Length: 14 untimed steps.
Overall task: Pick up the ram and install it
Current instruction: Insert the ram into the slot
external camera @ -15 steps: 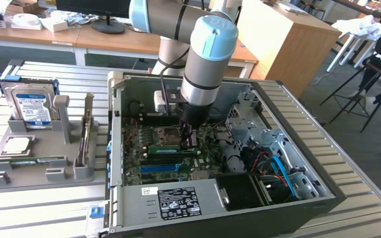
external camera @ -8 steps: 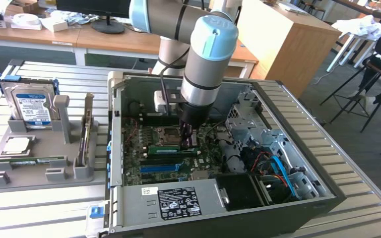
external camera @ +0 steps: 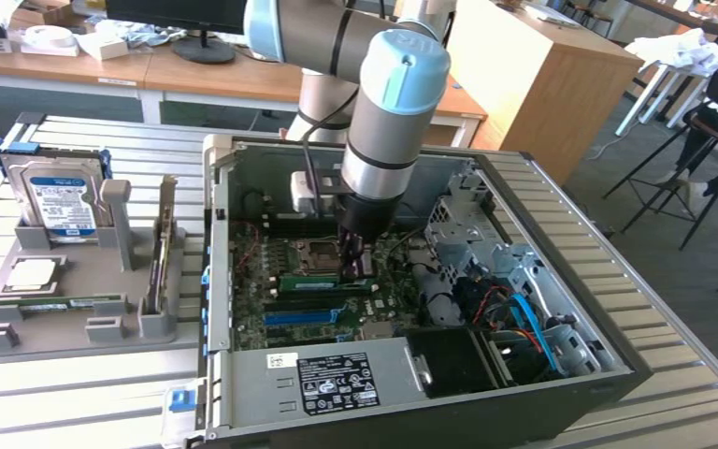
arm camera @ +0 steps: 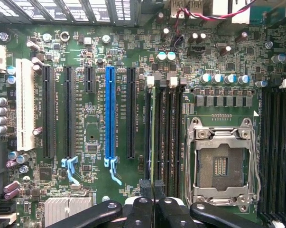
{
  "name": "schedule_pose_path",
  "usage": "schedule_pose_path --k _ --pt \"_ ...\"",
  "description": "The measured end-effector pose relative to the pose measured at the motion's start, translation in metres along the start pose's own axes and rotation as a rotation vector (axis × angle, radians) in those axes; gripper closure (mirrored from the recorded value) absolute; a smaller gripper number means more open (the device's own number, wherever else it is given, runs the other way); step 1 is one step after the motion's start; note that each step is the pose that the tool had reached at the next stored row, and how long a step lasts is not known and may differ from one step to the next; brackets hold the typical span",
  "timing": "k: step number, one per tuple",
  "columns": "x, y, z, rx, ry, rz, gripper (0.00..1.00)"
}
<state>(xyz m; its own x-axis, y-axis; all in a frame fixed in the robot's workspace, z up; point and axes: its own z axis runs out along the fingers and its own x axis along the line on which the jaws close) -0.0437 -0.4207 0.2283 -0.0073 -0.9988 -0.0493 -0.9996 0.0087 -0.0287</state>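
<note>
The ram (arm camera: 154, 137) shows edge-on as a thin green line along a black memory slot, beside the empty processor socket (arm camera: 222, 164). In the exterior view the ram (external camera: 322, 278) lies low on the motherboard inside the open computer case (external camera: 559, 374). My gripper (arm camera: 153, 206) is straight above one end of it, its dark fingers (arm camera: 140, 211) drawn together around the stick's edge. The arm reaches down into the case, with the gripper (external camera: 356, 265) just above the board. A second green stick (external camera: 53, 301) lies in the grey holder outside the case.
The grey holder (external camera: 122, 323) at the exterior view's left also carries a hard drive (external camera: 63, 201) and a square silver processor (external camera: 33, 273). A blue slot (arm camera: 109, 114) and black slots run alongside. Blue cables (external camera: 527, 318) and the case walls are clear of the arm.
</note>
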Motion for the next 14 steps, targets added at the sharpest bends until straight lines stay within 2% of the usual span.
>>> schedule_pose_path --k 14 --pt "0.0 -0.0004 0.0011 -0.001 -0.0006 -0.015 0.88"
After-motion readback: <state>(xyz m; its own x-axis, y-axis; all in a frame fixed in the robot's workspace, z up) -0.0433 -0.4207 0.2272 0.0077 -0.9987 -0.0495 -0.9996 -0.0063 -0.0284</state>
